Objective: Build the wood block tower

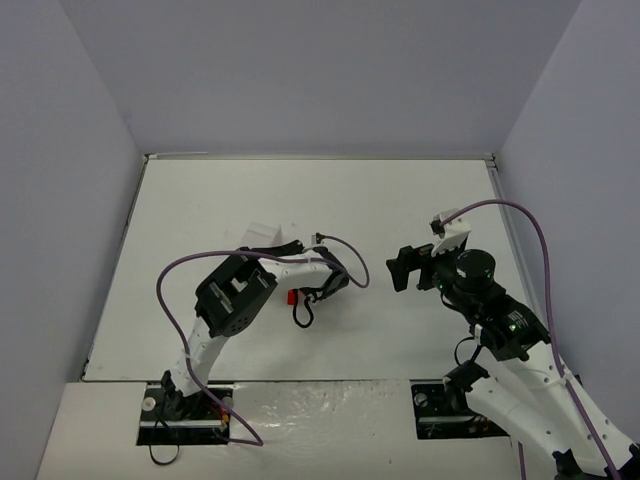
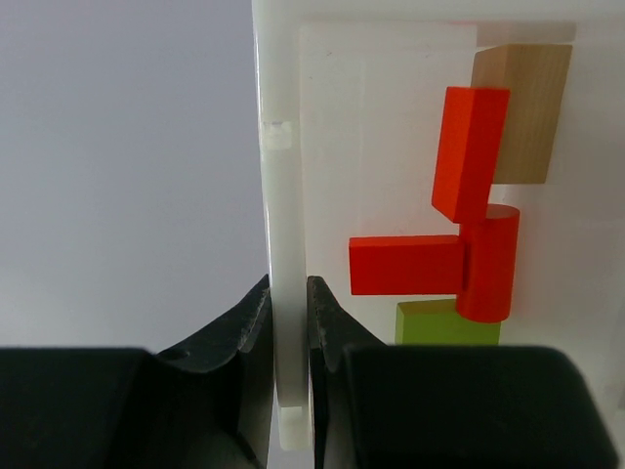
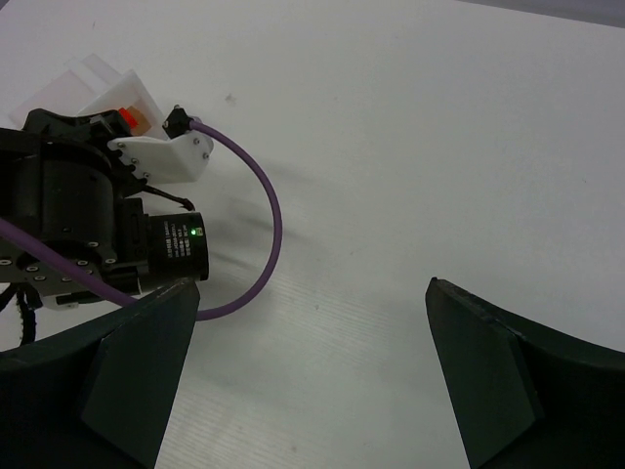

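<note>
Wood blocks (image 2: 486, 259), long axis twelve-to-six, lying in tray (image 2: 279, 186), two o'clock of left gripper (image 2: 290, 318) clamped on tray wall, right gripper (image 3: 311, 293) wide, empty.

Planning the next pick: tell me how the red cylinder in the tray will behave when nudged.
The red cylinder appears to lie on its side, so it may roll. Its smooth, curved surface could slip in a pinch. The red bar against it might stop that.

Two red bars (image 2: 471, 151), one red cylinder (image 2: 488, 264), one tan block (image 2: 522, 112) and one lime-green block (image 2: 444, 322). One clear tray (image 2: 283, 195), two robot arms (image 1: 235, 300).
</note>
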